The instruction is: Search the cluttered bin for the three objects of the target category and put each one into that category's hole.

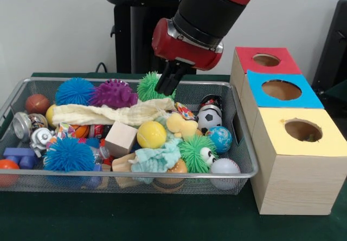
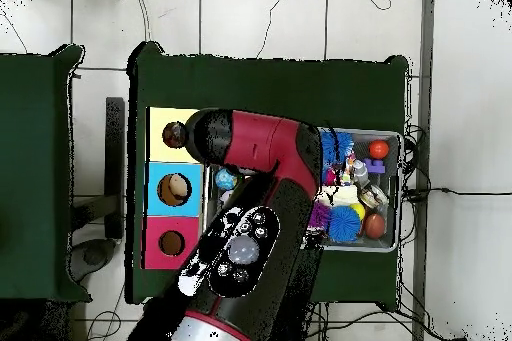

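The silver wire-mesh bin (image 1: 246, 171) is full of toys; in the overhead view the arm covers most of the bin (image 2: 398, 192). My gripper (image 1: 167, 84) hangs over the bin's back part, just above a green spiky ball (image 1: 147, 85), with nothing seen in it. One white dotted fabric piece (image 1: 184, 111) lies beside the soccer ball (image 1: 209, 117). Another dotted fabric piece (image 1: 64, 129) lies at the left, half buried. A third is not visible. The yellow-topped box's hole (image 1: 302, 130) is nearest the camera at the right; it also shows in the overhead view (image 2: 176, 135).
Blue-topped (image 1: 282, 90) and red-topped (image 1: 266, 60) boxes stand behind the yellow one. A cream cloth (image 1: 108, 112), a mint cloth (image 1: 157, 158), a wooden block (image 1: 120, 138), a yellow ball (image 1: 151, 135) and spiky balls crowd the bin.
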